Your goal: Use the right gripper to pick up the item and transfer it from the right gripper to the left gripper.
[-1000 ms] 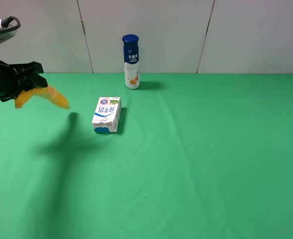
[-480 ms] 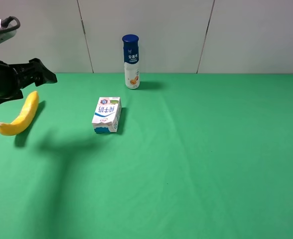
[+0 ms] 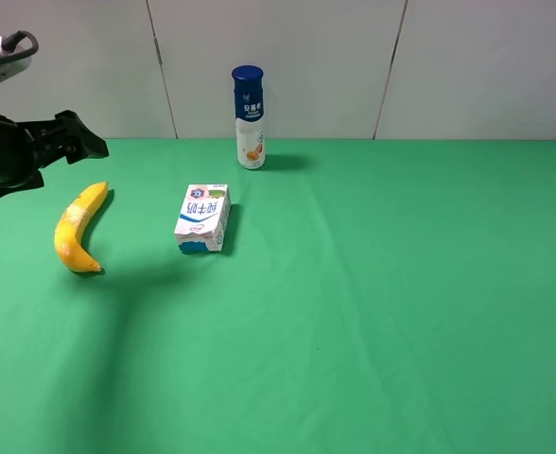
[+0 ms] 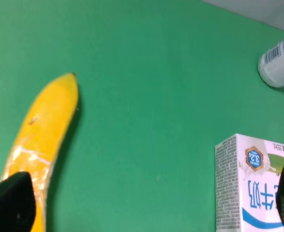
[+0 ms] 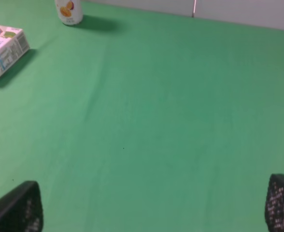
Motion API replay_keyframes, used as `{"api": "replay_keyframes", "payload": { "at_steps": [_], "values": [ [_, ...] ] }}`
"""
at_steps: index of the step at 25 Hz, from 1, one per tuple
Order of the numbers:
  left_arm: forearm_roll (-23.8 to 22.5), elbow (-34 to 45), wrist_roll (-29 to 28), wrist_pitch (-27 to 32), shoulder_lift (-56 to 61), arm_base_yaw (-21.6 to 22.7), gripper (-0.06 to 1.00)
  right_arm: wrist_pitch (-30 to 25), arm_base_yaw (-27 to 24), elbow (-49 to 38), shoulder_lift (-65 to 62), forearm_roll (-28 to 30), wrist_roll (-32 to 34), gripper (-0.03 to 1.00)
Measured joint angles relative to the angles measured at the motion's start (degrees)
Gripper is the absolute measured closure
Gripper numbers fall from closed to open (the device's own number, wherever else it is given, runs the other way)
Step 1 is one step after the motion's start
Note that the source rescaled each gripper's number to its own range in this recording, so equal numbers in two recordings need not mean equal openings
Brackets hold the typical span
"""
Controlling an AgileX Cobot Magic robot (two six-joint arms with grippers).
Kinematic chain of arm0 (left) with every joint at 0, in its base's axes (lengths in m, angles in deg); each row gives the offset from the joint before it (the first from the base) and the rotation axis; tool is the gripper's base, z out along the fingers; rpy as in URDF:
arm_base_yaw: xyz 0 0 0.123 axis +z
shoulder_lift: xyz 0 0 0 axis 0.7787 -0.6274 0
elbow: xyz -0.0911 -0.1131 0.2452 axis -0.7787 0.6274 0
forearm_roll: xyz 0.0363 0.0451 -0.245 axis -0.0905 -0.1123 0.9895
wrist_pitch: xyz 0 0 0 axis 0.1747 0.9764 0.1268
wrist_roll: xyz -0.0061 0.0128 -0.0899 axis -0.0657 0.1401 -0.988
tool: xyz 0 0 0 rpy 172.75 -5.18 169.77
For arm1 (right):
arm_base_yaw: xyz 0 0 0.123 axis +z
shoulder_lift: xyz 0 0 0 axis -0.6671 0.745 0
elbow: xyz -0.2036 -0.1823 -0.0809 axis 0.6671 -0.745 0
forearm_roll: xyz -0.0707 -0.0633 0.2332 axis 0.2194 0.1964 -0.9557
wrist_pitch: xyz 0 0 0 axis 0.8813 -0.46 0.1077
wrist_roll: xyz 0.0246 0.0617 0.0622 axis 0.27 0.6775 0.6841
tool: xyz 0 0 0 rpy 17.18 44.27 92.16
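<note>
Green tabletop (image 3: 373,312), banana (image 3: 78,227) lying near its left edge, left gripper (image 3: 65,142) jaws spread above, right gripper (image 5: 151,205) jaws spread.

Left pincer (image 3: 70,142) arm and banana (image 4: 40,140) cut off

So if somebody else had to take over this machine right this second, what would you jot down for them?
Left claw: open, empty, raised at the far left of the green table.
Right claw: open, empty, over bare cloth; out of the high camera's sight.
Banana: lying loose on the cloth under the left claw, left of the milk carton. Bottle stands at the back.
Done: left claw had the banana in the air and let it go onto the cloth; neither claw has the banana.
Left: only drawing the left arm back; the banana stays on the cloth.
</note>
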Motion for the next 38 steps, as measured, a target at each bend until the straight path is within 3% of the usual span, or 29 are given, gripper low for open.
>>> {"api": "replay_keyframes", "payload": {
  "at_steps": [7, 17, 25, 30, 38],
  "values": [
    [-0.69, 0.0, 0.0, 2.01, 2.9, 0.0, -0.06, -0.06, 0.0, 0.0, 0.0, 0.0, 0.0, -0.03],
    [-11.9, 0.0, -2.78, 2.01, 17.65, 0.0, -0.05, -0.06, 0.0, 0.0, 0.0, 0.0, 0.0, -0.03],
    [-23.27, 0.0, -11.84, 4.44, 27.72, 0.0, -0.05, -0.06, 0.0, 0.0, 0.0, 0.0, 0.0, -0.03],
    [-36.26, 0.0, -22.73, 9.57, 33.64, 0.0, -0.05, -0.06, 0.0, 0.0, 0.0, 0.0, 0.0, -0.03],
    [-65.46, 0.0, -53.71, 23.28, 43.14, 0.0, -0.05, 0.0, 0.0, 0.0, 0.0, 0.0, 0.0, -0.03]
  ]
}}
